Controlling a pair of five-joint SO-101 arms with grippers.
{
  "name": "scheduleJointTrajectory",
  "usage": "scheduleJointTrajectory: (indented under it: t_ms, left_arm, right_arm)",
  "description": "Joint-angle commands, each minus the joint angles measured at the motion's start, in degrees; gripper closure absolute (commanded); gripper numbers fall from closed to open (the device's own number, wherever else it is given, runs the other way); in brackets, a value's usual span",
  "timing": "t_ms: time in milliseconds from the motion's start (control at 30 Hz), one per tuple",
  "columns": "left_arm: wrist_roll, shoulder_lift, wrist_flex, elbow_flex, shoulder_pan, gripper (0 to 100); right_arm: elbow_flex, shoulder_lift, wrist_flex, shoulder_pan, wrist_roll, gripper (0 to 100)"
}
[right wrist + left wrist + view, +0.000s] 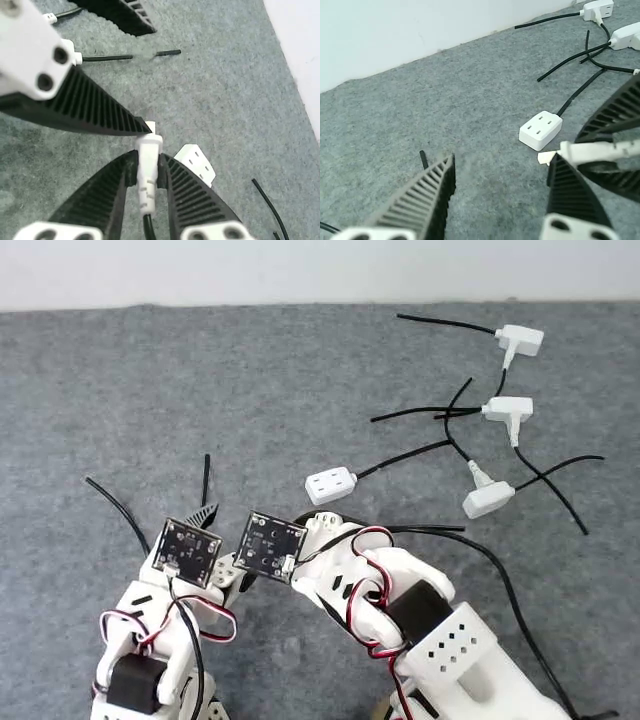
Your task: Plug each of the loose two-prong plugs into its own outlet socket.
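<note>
Grey carpeted surface (150, 390). Right arm (440, 630) and left arm (150, 660) side by side at near edge, tips close together. Left hand (502, 160): fingers spread wide, nothing between them, well above surface. Right hand (148, 165): clamped on white two-prong plug (149, 145), just beside left hand. White outlet socket (330, 485) lies flat just beyond plug, slots up, black cord trailing away.
</note>
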Motion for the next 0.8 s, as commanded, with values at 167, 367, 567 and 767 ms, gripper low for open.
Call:
scheduleJointTrajectory:
  t_ms: [167,367,567,767]
  left_arm:
    - [-0.62,-0.7,-1.32,0.57,4.31,70]
    - [-0.62,-0.7,-1.32,0.66,4.4,70]
    - [-0.62,-0.7,-1.41,0.66,4.4,70]
    - [-0.62,-0.7,-1.41,-0.48,0.79,70]
  right_arm:
    - [-1.05,-2.07,0.04,-0.22,-1.05,98.8]
    - [-1.05,-2.07,0.04,-0.22,-1.05,98.8]
    - [-1.05,-2.07,0.04,-0.22,-1.05,98.8]
    - [-1.05,-2.07,0.04,-0.22,-1.14,98.8]
